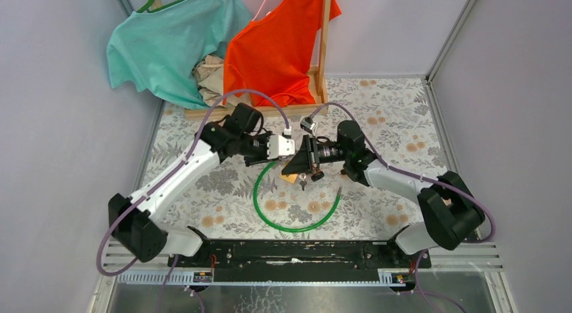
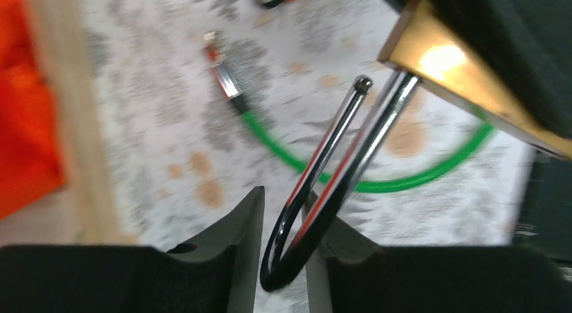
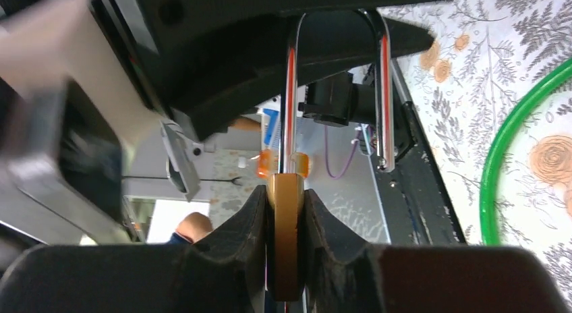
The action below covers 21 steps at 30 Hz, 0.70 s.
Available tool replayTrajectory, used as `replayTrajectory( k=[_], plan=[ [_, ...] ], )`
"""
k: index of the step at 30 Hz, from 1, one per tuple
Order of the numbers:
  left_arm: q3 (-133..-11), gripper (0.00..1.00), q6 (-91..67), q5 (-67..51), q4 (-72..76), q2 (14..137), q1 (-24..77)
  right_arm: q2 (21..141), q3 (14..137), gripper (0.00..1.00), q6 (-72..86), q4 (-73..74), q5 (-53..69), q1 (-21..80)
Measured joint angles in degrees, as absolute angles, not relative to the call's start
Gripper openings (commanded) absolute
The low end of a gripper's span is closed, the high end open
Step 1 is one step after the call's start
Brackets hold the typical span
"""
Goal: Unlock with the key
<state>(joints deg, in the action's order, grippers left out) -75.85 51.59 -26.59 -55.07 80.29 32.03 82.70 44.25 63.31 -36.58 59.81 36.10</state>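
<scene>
Right fingers (image 3: 249,225) clamped on brass padlock (image 3: 284,245); left fingers (image 2: 236,252) opening around its shackle (image 2: 330,158); green cable (image 1: 297,229) loop on tabletop seen whole from top only.

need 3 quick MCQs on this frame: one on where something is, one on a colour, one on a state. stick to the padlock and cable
1. The brass padlock body is:
A. hung on a wooden rack
B. in the right end effector
C. lying flat on the cloth

2. The looped cable is:
A. blue
B. yellow
C. green

3. The shackle is:
A. open, one leg out of the body
B. locked, both legs seated
C. fully detached from the body

Answers:
1 B: the right wrist view shows its fingers pinching the body from both sides.
2 C: the cable reads green in all three views.
3 A: one leg enters the body, while the other ends in open air, clear of it.
</scene>
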Motion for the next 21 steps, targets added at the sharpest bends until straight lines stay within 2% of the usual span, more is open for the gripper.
replayTrajectory(
  k=[2,3,5,6,8,9,13,21],
  plan=[
    [-71.2,0.33,53.8,-18.2,-48.7,77.1,34.6,84.8,43.9,0.0,68.4,-41.4,60.2,36.1],
    [-69.1,0.39,55.0,-13.9,-45.6,76.1,35.9,85.7,43.7,0.0,70.7,-43.9,60.4,36.1],
    [-65.4,0.66,57.6,-6.5,-39.8,75.1,37.8,88.3,43.3,0.0,76.2,-49.8,60.6,36.0],
    [-64.0,0.75,58.7,-4.0,-37.3,75.2,38.1,89.8,43.0,0.0,78.8,-53.1,60.7,35.9],
    [-63.0,0.89,59.8,-0.3,-33.9,75.3,38.2,92.2,42.1,0.0,82.7,-57.0,61.0,35.5],
    [-63.0,0.98,59.7,1.1,-33.3,75.6,38.1,93.1,41.7,0.0,84.0,-58.4,61.3,35.5],
    [-64.3,1.0,56.4,0.1,-35.0,76.3,36.4,92.1,40.8,0.0,81.7,-55.7,62.7,34.3],
    [-67.0,1.0,47.4,-5.0,-38.7,75.9,30.5,88.1,47.0,0.0,50.7,-17.0,55.9,32.4]
  ],
)
